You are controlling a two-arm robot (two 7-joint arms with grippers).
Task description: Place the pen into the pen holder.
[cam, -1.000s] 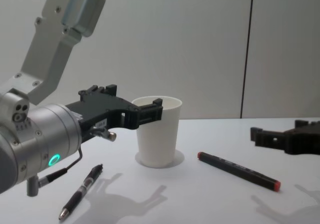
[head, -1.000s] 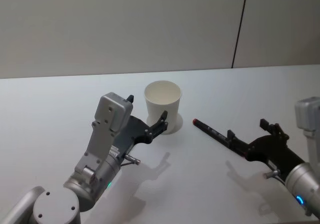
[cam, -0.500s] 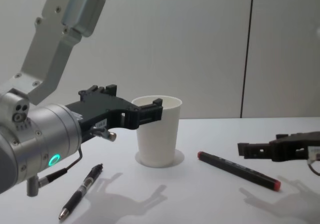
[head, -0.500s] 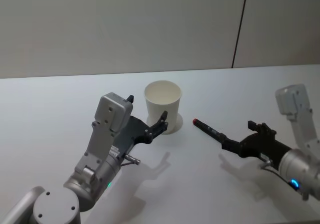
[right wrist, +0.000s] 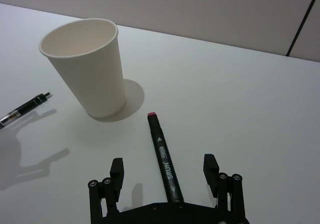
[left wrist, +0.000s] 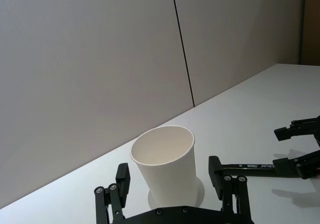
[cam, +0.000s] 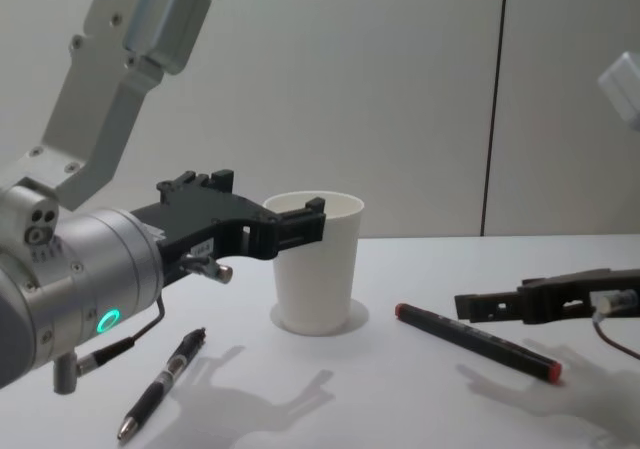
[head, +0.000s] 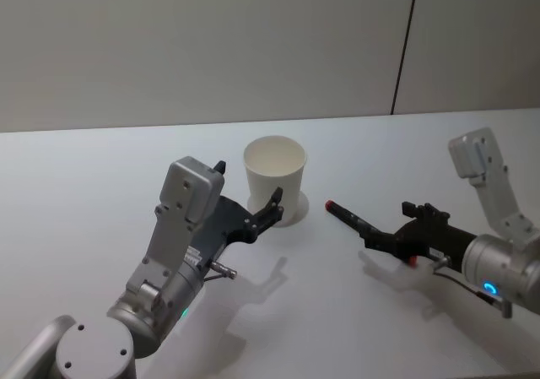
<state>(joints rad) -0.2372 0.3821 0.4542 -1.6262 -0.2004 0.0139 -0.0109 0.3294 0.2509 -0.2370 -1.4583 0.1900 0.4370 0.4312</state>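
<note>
I am holding my right hand (right wrist: 163, 165) open just over the pen (right wrist: 159, 139), which is lying on the counter (right wrist: 240, 99) right under its opening. I should be closing squarely on the pen's middle. The cup (right wrist: 90, 69) is standing beyond its far end, my open left hand (left wrist: 169, 168) hovering there.

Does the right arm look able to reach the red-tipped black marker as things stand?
Probably yes. The right end effector hovers open just above the marker, straddling its barrel. Nothing lies between them, and the paper cup stands apart, beyond the marker's far tip.
</note>
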